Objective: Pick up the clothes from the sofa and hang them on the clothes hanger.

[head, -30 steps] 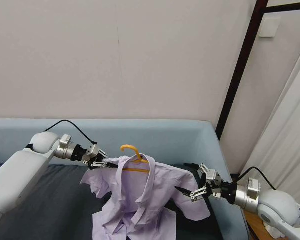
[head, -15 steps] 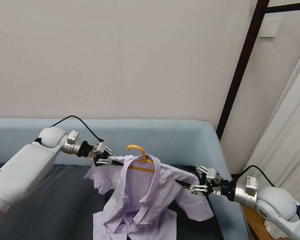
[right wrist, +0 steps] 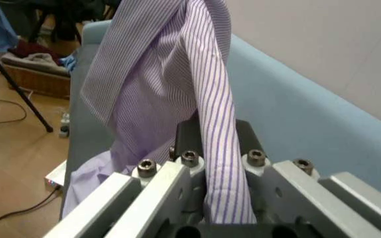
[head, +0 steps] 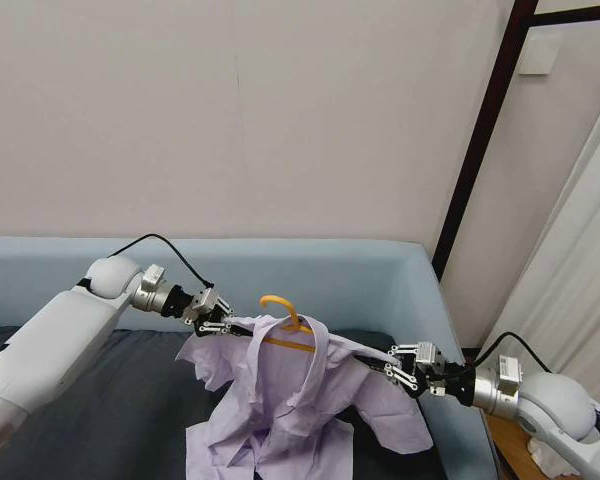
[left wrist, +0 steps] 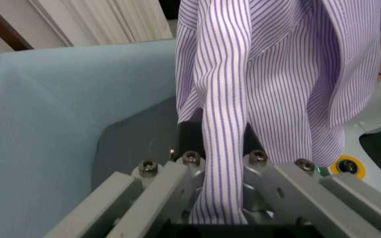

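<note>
You had the pale blue sofa [head: 360, 268] backed against a plain wall [head: 280, 120], its right armrest [head: 427, 300] near a dark post [head: 480, 150]. Over the dark seat [head: 100, 400], the left gripper [head: 212, 322] and the right gripper [head: 400, 368] each pinched a shoulder of the striped shirt [head: 300, 400], which was draped on the yellow hanger [head: 285, 312].

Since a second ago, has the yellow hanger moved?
Yes. The yellow hanger has shifted slightly toward the robot's right, closer to the dark door post, carried with the shirt that the left pincer and right pincer grip.
</note>
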Controlling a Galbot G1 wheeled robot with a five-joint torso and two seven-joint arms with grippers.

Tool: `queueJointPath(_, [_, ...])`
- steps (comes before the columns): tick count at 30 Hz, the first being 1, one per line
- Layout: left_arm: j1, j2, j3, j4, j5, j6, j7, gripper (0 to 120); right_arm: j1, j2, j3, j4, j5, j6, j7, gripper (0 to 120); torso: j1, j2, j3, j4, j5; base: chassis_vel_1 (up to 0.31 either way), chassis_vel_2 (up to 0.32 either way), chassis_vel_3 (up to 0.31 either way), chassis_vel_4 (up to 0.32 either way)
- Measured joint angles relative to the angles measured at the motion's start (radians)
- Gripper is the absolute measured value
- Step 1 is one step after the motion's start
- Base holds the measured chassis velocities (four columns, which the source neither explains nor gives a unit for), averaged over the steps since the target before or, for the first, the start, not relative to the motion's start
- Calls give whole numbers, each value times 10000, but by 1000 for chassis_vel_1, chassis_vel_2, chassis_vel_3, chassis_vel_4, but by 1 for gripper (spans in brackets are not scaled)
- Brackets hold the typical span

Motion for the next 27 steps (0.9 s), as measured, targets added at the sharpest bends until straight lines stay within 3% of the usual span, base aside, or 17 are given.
queueJointPath(8, [32, 128, -18, -46, -340, -369, 0, 2, -1, -8, 0, 50, 296, 93, -181, 1, 0, 0, 0, 0, 0, 0, 0, 0, 0])
queueJointPath(14, [-142, 354, -162, -20, -1282, -940, -14, 25, -209, -106, 78, 91, 968, -33, -12, 1, -1, 0, 0, -2, 0, 0, 0, 0, 0])
queueJointPath(17, [-172, 431, -210, -27, -1538, -1064, -15, 30, -260, -122, 86, 110, 1205, -84, 73, 1, 0, 0, 0, -2, 1, 0, 0, 0, 0])
queueJointPath(19, [-188, 519, -264, -45, -1853, -1218, -16, 43, -298, -140, 92, 135, 1470, -144, 169, 1, -1, 0, 0, -2, 2, 0, 0, 0, 0])
queueJointPath(23, [-190, 633, -351, -72, -2227, -1389, -16, 50, -316, -162, 118, 150, 1661, -213, 252, 1, -1, 0, 0, -2, 1, 0, 0, 0, 0])
queueJointPath(25, [-91, 861, -593, -171, -2875, -1632, -20, 65, -319, -227, 169, 159, 1859, -312, 397, 1, -1, 0, 0, -2, 4, 0, 0, 0, 0])
queueJointPath(27, [-1, 957, -704, -214, -3098, -1685, -19, 68, -317, -256, 190, 173, 1935, -343, 498, 1, -2, 0, 0, -2, 4, 0, 0, 0, 0])
